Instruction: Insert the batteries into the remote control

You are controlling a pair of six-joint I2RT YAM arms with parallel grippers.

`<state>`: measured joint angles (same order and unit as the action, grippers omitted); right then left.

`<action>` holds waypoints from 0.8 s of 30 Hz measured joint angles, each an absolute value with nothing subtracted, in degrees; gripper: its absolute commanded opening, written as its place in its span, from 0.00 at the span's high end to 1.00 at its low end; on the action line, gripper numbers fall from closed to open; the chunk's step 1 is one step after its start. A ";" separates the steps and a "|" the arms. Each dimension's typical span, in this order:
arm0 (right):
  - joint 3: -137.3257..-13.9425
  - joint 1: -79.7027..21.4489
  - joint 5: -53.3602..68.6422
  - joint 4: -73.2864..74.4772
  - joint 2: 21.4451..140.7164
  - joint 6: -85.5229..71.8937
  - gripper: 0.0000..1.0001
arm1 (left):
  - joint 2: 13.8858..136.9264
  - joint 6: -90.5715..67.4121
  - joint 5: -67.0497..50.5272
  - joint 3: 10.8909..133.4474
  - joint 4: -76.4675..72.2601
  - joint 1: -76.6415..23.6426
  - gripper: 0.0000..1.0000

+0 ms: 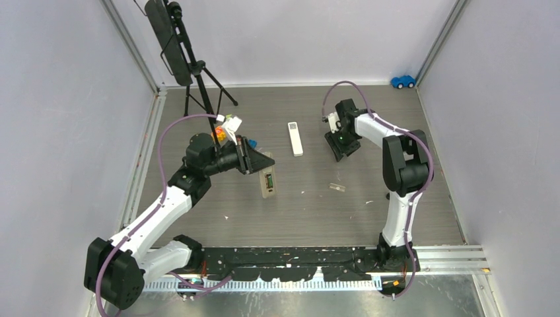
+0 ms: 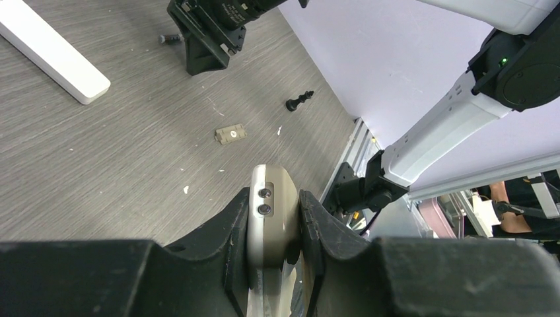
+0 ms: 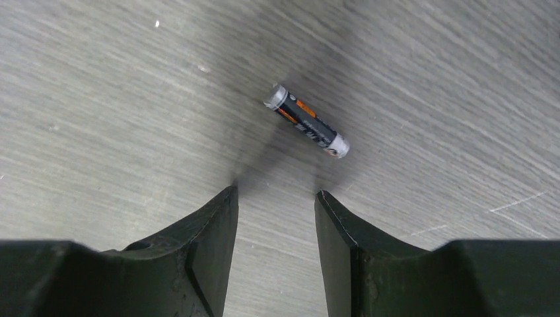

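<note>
My left gripper [image 1: 256, 162] is shut on one end of a beige remote [image 1: 267, 182] and holds it with the open back facing up. In the left wrist view the remote's end [image 2: 267, 185] is clamped between the fingers [image 2: 310, 218]. One battery [image 3: 306, 120], dark with orange marks and silver ends, lies on the table just ahead of my right gripper [image 3: 276, 193], which is open, empty and low over the table. In the top view the right gripper [image 1: 342, 142] hides that battery. The battery also shows as a small dark cylinder in the left wrist view [image 2: 170, 39].
A white remote [image 1: 295, 139] lies between the two grippers. A small beige battery cover [image 1: 337, 187] lies near the table's middle, and a small black knob-like piece [image 2: 298, 101] beyond it. A black tripod [image 1: 191, 66] stands at the back left, with orange and blue bits [image 1: 223, 129] near it. A blue toy car [image 1: 403, 81] sits at the back right.
</note>
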<state>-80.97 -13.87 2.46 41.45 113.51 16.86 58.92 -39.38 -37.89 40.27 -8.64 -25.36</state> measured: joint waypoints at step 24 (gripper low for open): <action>-97.27 -10.46 4.12 38.59 125.29 17.65 0.73 | 60.69 -38.54 -37.58 41.89 -7.70 -24.99 1.00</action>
<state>-97.27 -10.46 4.12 38.59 125.29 17.65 60.69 -38.54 -37.58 41.89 -7.70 -24.99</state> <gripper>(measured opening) 0.421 0.285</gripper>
